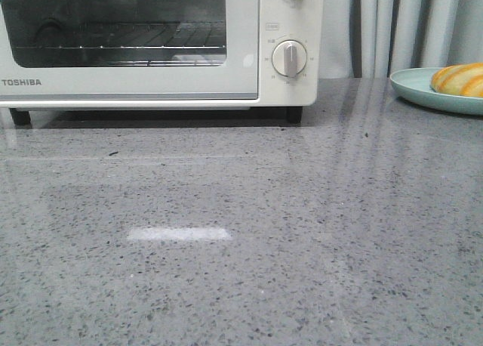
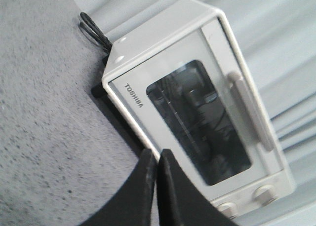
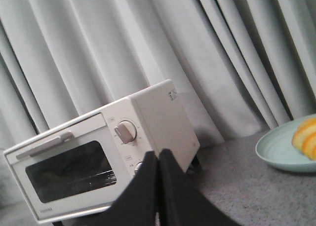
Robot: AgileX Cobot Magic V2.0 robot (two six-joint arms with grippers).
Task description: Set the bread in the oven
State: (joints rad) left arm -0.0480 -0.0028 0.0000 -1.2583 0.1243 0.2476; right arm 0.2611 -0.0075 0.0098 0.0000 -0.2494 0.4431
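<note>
Starting nearest the robot, the grey speckled countertop (image 1: 249,255) lies bare in front of the oven (image 1: 151,44), with only a bright strip of reflected light on it. Neither arm shows in the front view. Each wrist camera shows its own tool: the left gripper (image 2: 157,159) has its dark fingers pressed together with nothing between them, and the right gripper (image 3: 158,162) is likewise closed and holding nothing.

Farther back, the oven stands at the rear of the counter, its glass door (image 1: 113,29) shut, the wire rack (image 1: 143,38) visible through the window and the door handle (image 2: 252,110) running along the door's upper edge. Beside the oven on its knob (image 1: 289,59) side, well apart from it, sits the pale green plate (image 1: 413,89) with the bread (image 1: 460,79) lying on it, partly cut off by the edge of the picture. Grey curtains (image 3: 148,48) hang behind everything.

Nothing of the task looks done yet. The main risk is order: bringing the bread over while the door remains shut would leave nowhere to put it. Pulling on the handle could drag the light oven forward if the pull is not downward. A pinch on the tapered roll could slip or crush it, or shove the plate along the smooth counter.
</note>
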